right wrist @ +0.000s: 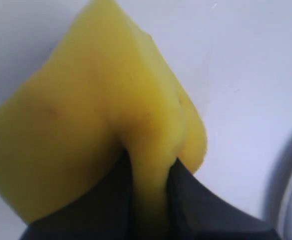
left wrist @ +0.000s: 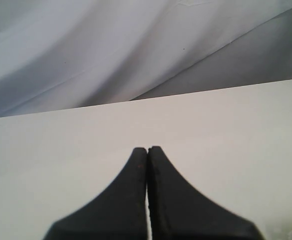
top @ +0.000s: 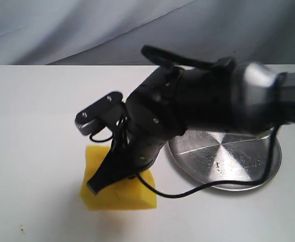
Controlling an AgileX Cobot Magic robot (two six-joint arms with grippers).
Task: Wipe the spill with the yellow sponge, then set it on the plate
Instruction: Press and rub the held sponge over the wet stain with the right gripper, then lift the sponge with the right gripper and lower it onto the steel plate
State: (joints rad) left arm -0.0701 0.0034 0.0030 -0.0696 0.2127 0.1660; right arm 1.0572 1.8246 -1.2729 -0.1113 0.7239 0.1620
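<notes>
1. Counter (top: pixel 31 111), white and flat, fills the left of the exterior view, with grey cloth (top: pixel 86 25) hanging behind it.
2. In its own wrist view the left claw (left wrist: pixel 147 150) has its two dark fingers pressed together with nothing between them, above bare counter.
3. The yellow sponge (top: pixel 122 194) sits low at the near side of the counter, left of the plate and apart from it; whether it presses on the surface cannot be told.
4. The right claw (right wrist: pixel 149 162) grips the sponge from above, its fingers (right wrist: pixel 111 200) pinching the foam into a narrow ridge between them.
5. The right arm reaches in from the right edge, crossing above the plate's far-left part.
6. The plate (top: pixel 243 161), round shiny steel, lies flat to the right of the sponge, and a thin black cable (top: pixel 187 191) loops over its near rim.
</notes>
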